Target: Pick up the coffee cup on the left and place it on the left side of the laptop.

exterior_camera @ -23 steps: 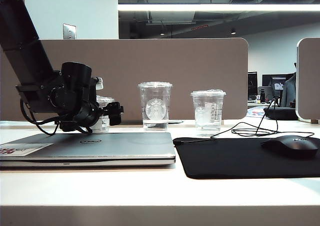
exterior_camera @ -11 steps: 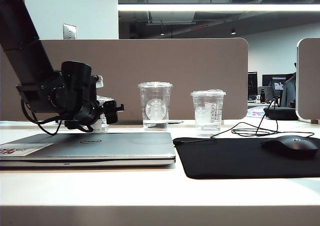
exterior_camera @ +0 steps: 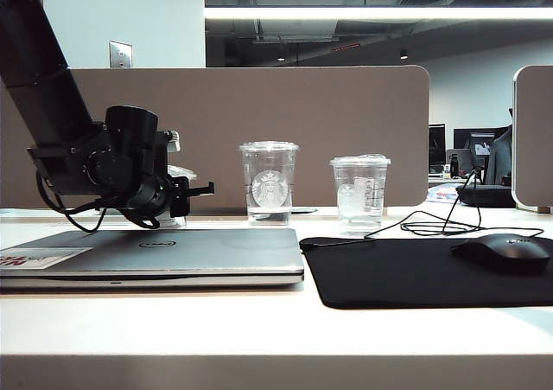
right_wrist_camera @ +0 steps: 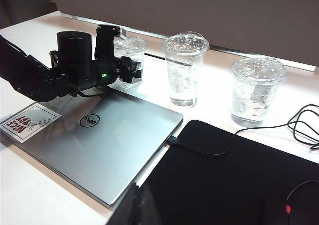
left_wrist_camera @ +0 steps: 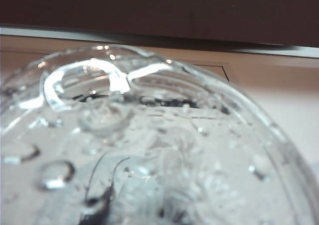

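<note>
The coffee cup (exterior_camera: pixel 179 175), a short clear cup with a clear domed lid, stands on the white table just behind the middle of the laptop's (exterior_camera: pixel 190 250) back edge. My left gripper (exterior_camera: pixel 187 196) reaches over the closed silver laptop (right_wrist_camera: pixel 112 145) and sits at the cup (right_wrist_camera: pixel 132 49), one finger on each side, closed against it. The wet lid (left_wrist_camera: pixel 149 135) fills the left wrist view and hides the fingers there. Only a dark sliver of my right gripper (right_wrist_camera: pixel 143 207) shows, near the laptop's front corner, with nothing seen in it.
A taller clear cup with a round logo (exterior_camera: pixel 269 182) and a mid-height clear cup (exterior_camera: pixel 359 193) stand to the right of the coffee cup. A black mouse pad (exterior_camera: pixel 415 273) with a black mouse (exterior_camera: pixel 505 252) and cable (exterior_camera: pixel 432 226) lies right of the laptop. A beige partition (exterior_camera: pixel 328 113) closes the back.
The left gripper's fingers have drawn together around the coffee cup. The arm itself has stayed in place and the cup has not moved.
</note>
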Available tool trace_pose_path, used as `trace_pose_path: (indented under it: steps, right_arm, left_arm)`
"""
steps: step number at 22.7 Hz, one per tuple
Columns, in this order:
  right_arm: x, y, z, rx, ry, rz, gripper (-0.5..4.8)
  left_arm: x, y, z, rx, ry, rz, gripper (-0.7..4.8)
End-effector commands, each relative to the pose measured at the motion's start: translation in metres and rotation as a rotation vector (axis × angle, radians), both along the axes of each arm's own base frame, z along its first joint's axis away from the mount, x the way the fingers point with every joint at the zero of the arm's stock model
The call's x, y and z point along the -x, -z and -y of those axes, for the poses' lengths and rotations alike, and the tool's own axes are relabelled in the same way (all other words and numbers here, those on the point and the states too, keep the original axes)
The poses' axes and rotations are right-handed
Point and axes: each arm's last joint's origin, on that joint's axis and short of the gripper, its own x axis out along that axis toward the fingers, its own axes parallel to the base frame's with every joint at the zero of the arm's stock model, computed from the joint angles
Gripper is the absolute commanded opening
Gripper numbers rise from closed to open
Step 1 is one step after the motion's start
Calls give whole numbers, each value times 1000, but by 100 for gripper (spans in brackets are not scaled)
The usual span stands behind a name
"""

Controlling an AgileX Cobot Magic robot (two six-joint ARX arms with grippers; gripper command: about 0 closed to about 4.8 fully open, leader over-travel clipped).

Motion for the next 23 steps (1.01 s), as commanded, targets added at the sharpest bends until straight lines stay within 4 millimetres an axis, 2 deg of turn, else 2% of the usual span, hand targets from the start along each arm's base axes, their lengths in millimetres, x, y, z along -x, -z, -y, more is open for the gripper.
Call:
trace_pose_path:
  steps: [1,5,17,23]
  right_arm:
    - [0,-4,0,-15,-2,19,-3]
    - [0,-4,0,-14,-1,17,-3]
    - [1,-2,0,-6,-1,3,-3]
    - [1,-3,0,-6,-1,4,-3]
  left_arm:
    - [0,-19,0,8,2,57,121]
    - [3,-43,0,21,3,107,121]
    - [16,-94,-4,20,-7,105,131]
    - [32,-107,-17,26,-25,133,134]
